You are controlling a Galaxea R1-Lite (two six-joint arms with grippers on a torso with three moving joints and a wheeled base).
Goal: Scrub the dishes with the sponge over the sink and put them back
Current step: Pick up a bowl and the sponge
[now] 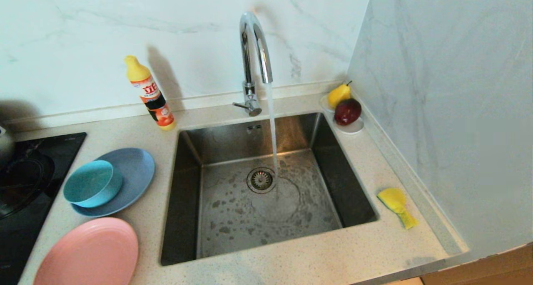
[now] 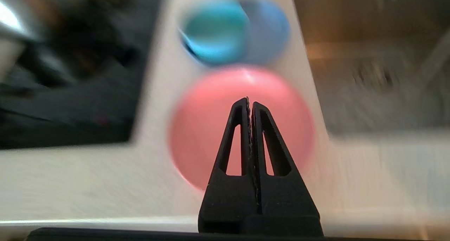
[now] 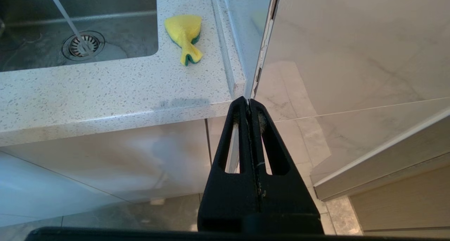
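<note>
On the counter left of the sink (image 1: 187,201) lie the dishes: a pink plate (image 1: 89,254) at the front, and behind it a grey-blue plate (image 1: 133,172) with a teal bowl (image 1: 89,183) on it. The yellow sponge (image 1: 396,205) rests, squashed, on the counter right of the sink. Neither arm shows in the head view. My left gripper (image 2: 250,102) is shut and empty, back from the counter edge with the pink plate (image 2: 207,128) beyond its tips. My right gripper (image 3: 249,101) is shut and empty just past the counter's right corner, apart from the sponge (image 3: 184,31).
Water runs from the tap (image 1: 254,52) into the wet basin by the drain (image 1: 261,179). A detergent bottle (image 1: 150,93) stands at the back wall. A white saucer (image 1: 354,127) with a pear and a red fruit sits at the back right. A black stovetop (image 1: 25,185) lies left; a wall (image 1: 449,110) stands right.
</note>
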